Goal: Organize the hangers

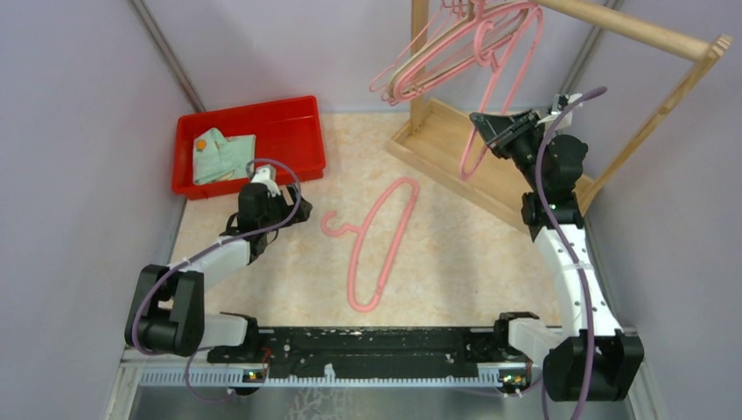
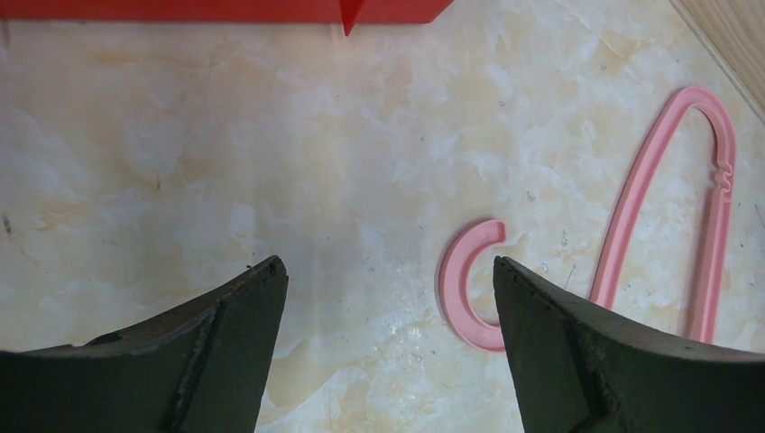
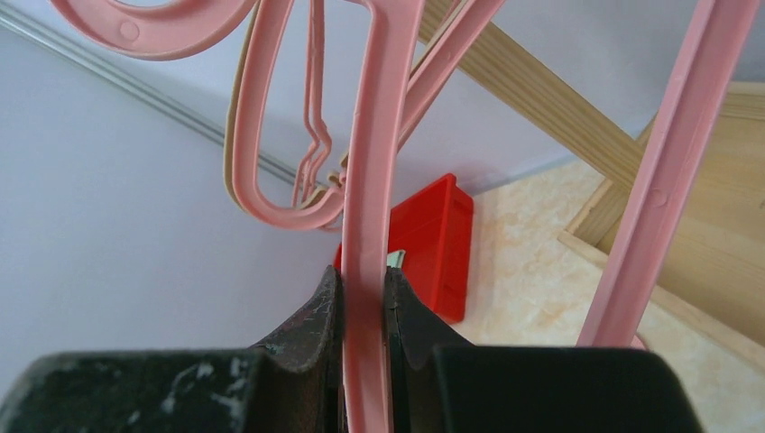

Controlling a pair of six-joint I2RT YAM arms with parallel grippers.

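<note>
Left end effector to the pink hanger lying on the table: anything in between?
Nothing visible. The left end effector is open over bare tabletop; the pink hanger lies just right of it, hook end nearest. The red bin sits farther back, not between them.

Counting hangers now: I see one loose pink hanger [image 2: 454,289] on the surface [image 1: 455,254], one held pink hanger [image 3: 372,180] in my right claw [image 3: 363,280], and a bunch [image 3: 255,108] on the wooden rack [image 1: 437,131], at least two pink plus one beige hanger [image 3: 229,135]; I can't split it cleanly. One red bin [image 1: 289,140], one green cloth [image 1: 223,156] in it, one small orange piece [image 1: 201,144] on that. One rack. Two claws, counting the left claw [image 2: 388,271].
</note>
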